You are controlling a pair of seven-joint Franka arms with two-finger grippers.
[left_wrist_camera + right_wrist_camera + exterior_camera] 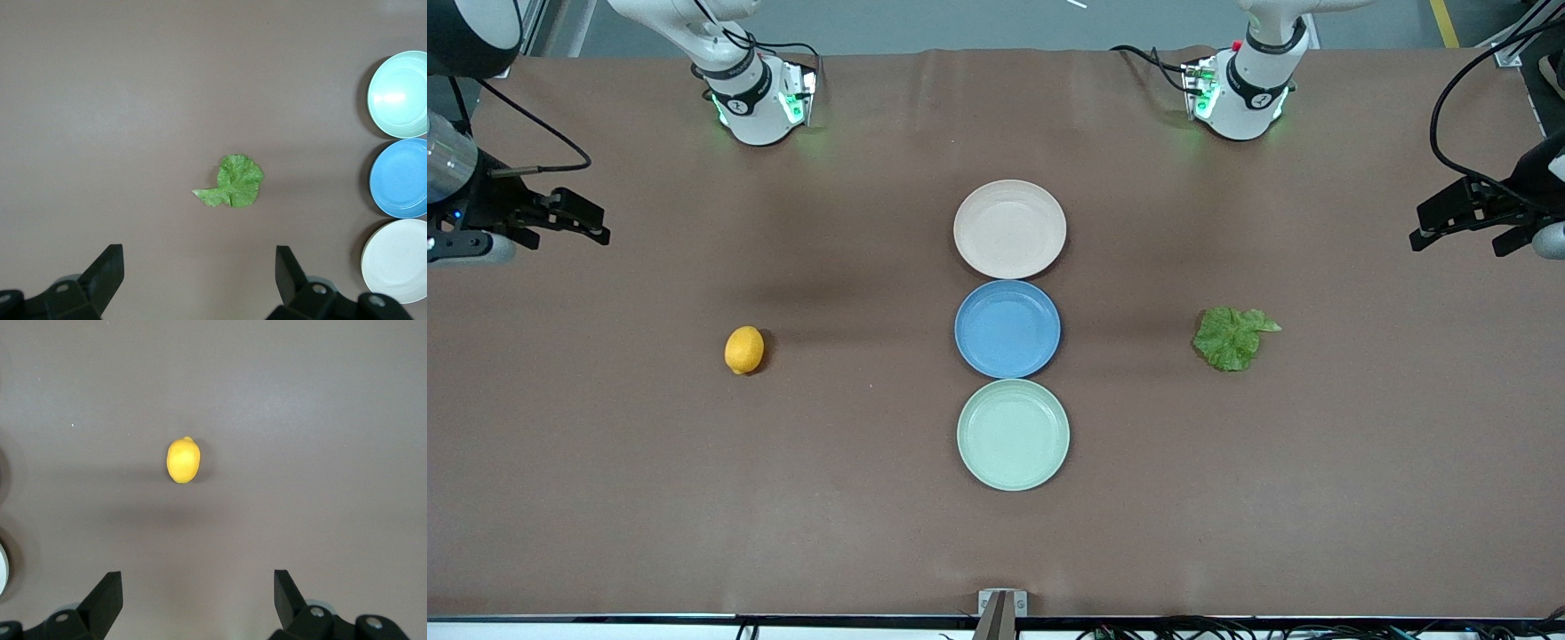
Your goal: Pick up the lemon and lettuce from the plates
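The lemon [744, 349] lies on the bare table toward the right arm's end, not on any plate; it also shows in the right wrist view [183, 460]. The lettuce [1232, 336] lies on the bare table toward the left arm's end, and shows in the left wrist view [233, 182]. The beige-pink plate [1009, 228] and the mint green plate [1013, 434] are empty in the table's middle. My right gripper [596, 224] is open and empty, up over the table's end [197, 576]. My left gripper [1418, 227] is open and empty over the other end [200, 252].
An empty blue plate [1008, 328] sits between the two other plates, in one line with them. The left wrist view shows all three plates: mint [398, 95], blue [400, 179], beige-pink [393, 261]. Both arm bases stand at the table's back edge.
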